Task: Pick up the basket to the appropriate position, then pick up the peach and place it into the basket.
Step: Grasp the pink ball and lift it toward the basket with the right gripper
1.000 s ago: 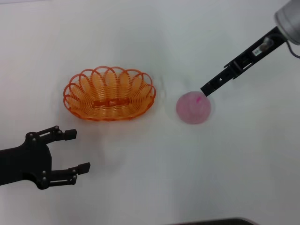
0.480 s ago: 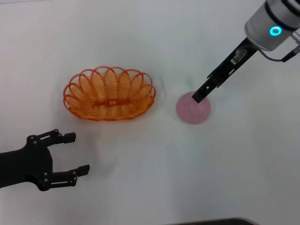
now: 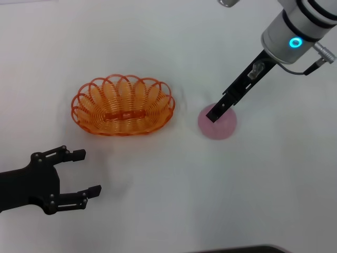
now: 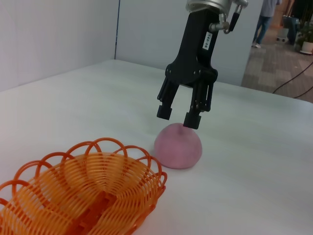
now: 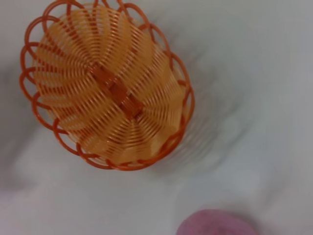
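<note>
The orange openwork basket (image 3: 152, 113) stands empty on the white table, left of centre. The pink peach (image 3: 218, 127) lies on the table to its right, apart from it. My right gripper (image 3: 216, 113) hangs directly over the peach's top. In the left wrist view, the right gripper (image 4: 178, 116) is open, its fingertips (image 4: 191, 120) just at the top of the peach (image 4: 178, 149), beyond the basket (image 4: 146, 169). The right wrist view shows the basket (image 5: 73, 98) and the peach's edge (image 5: 215, 225). My left gripper (image 3: 89, 171) is open and empty, near the table's front left.
The white table (image 3: 168, 200) carries nothing else. A dark edge shows at the bottom of the head view (image 3: 237, 250). In the left wrist view a wall (image 4: 49, 34) stands behind the table.
My right arm has swung left and its gripper has moved from the peach's right edge to over its top. The basket, the peach and the left arm have stayed put.
</note>
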